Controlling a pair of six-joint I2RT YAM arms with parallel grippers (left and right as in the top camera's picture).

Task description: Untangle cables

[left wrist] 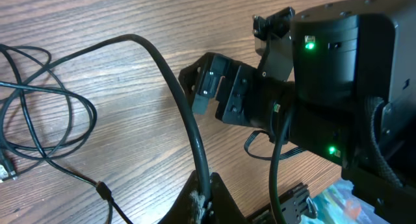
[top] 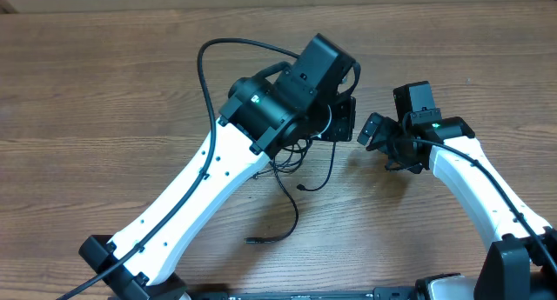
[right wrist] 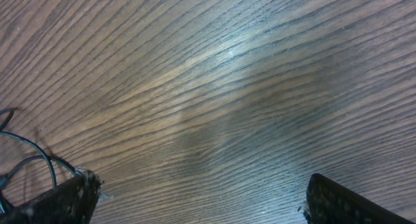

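Left arm (top: 218, 170) overhangs the cables (top: 297, 215) — right gripper (top: 370, 130) gapes alongside.

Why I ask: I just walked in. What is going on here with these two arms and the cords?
Two robot arms are untangling thin black cables on a wooden table. The left fingers are shut and appear to pinch one cable, which arcs up out of them. The other cables lie in loose, overlapping loops on the wood nearby. The right fingers are spread wide open over bare wood beside the tangle and hold nothing. The cables are not yet separated.
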